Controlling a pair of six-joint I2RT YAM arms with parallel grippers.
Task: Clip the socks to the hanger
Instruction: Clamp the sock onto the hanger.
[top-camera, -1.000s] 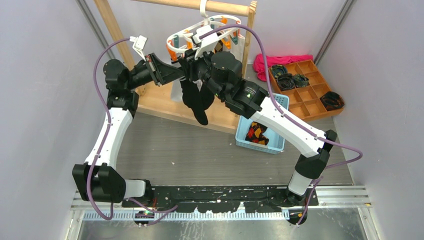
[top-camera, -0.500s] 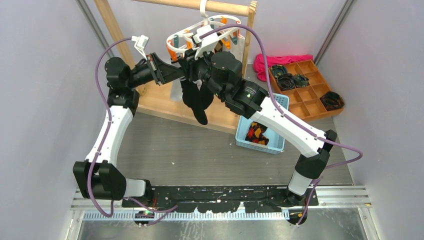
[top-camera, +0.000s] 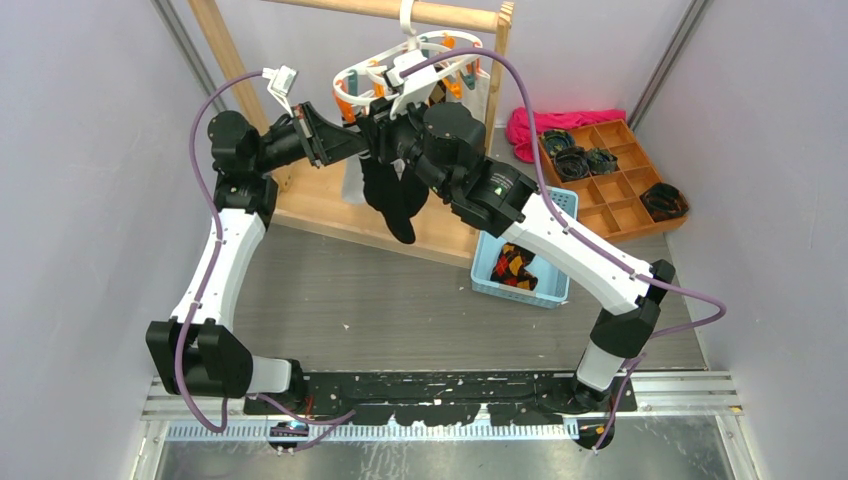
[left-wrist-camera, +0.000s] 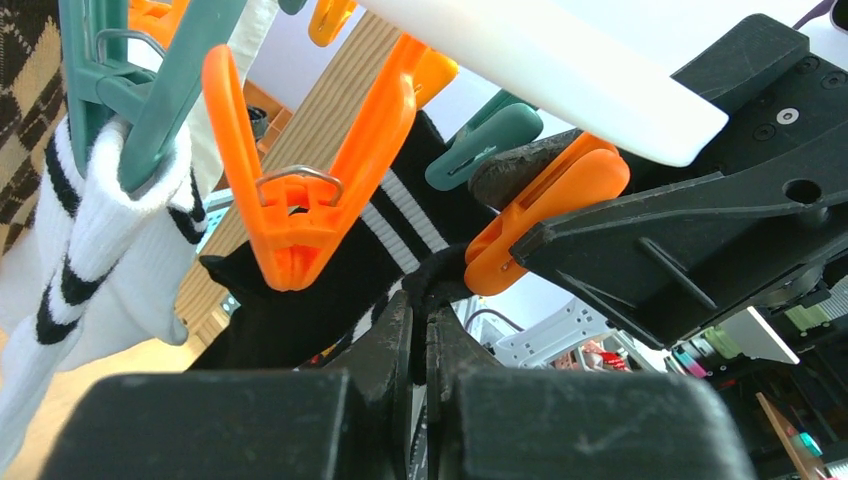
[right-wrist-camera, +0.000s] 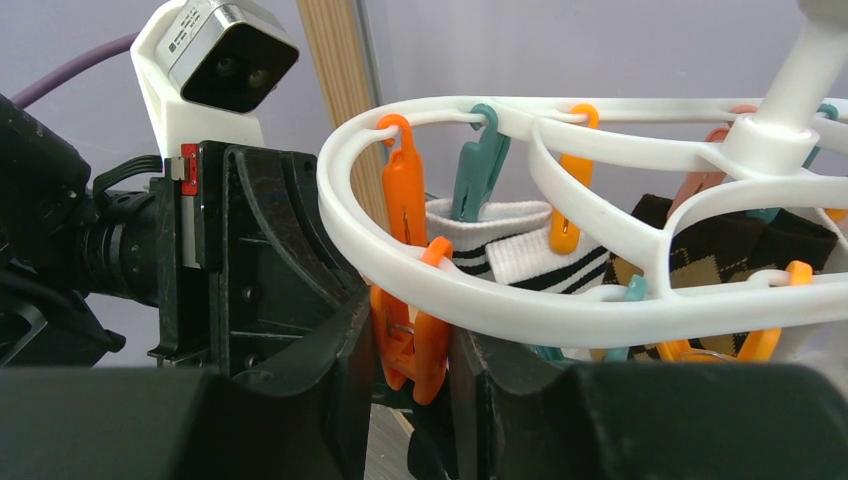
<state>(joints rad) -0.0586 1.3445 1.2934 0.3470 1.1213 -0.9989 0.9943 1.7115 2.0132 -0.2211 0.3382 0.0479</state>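
Left gripper: pinched shut on sock cuff, just under hanger.
Right gripper: squeezing orange clip on hanger rim, beside that cuff.

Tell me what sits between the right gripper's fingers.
An orange clip on the hanger, pinched from both sides by the right gripper; the right wrist view shows it.
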